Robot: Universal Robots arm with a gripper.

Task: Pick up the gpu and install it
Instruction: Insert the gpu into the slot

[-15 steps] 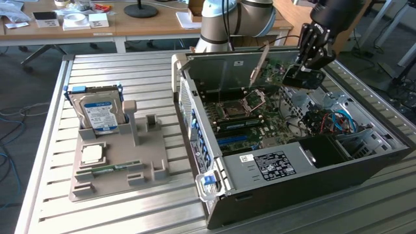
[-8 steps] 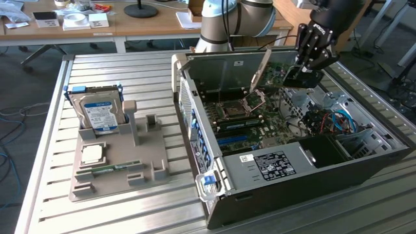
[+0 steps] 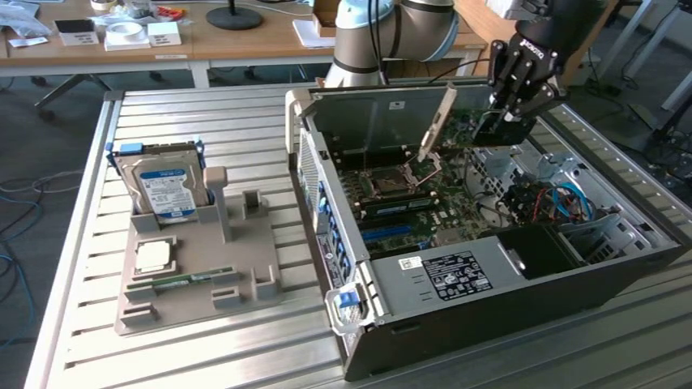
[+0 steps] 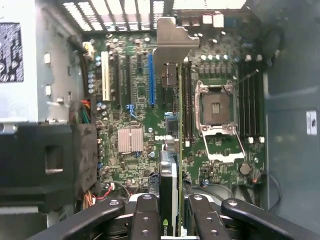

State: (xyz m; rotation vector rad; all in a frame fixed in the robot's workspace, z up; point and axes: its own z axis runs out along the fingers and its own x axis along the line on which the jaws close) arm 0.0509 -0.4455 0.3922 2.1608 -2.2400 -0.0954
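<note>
Here's the gripper (image 3: 506, 113), up over the far side of the open computer case (image 3: 605, 267), and it has the gpu (image 3: 497, 131) clamped. In the wrist view the fingers (image 4: 145, 215) press on both faces of the card, which stands on edge between them. The gpu hangs inside the case opening, above the motherboard (image 3: 411, 211) and clear of it.

The case lies on its side on a slatted metal table (image 3: 194, 348). Beside the case, on the exterior view's left, a grey holder tray (image 3: 200, 275) sits on the same table with a hard drive (image 3: 162, 182) standing upright in it. Beyond the case the robot arm (image 3: 373, 40) rises, and behind that stands a wooden desk (image 3: 249, 44) with small boxes on it. Inside the case, a power supply (image 3: 459, 275) fills the near corner.

Now the card's heading: its long axis runs from the gripper toward the case's vented rear wall (image 4: 115, 10), with the pale end bracket (image 3: 437, 121) leading at that far end. In the exterior view the bracket leans a little off upright. Seen from the wrist, the card's thin edge runs over the board between the blue slot (image 4: 150, 80) and the CPU socket (image 4: 216, 107).
</note>
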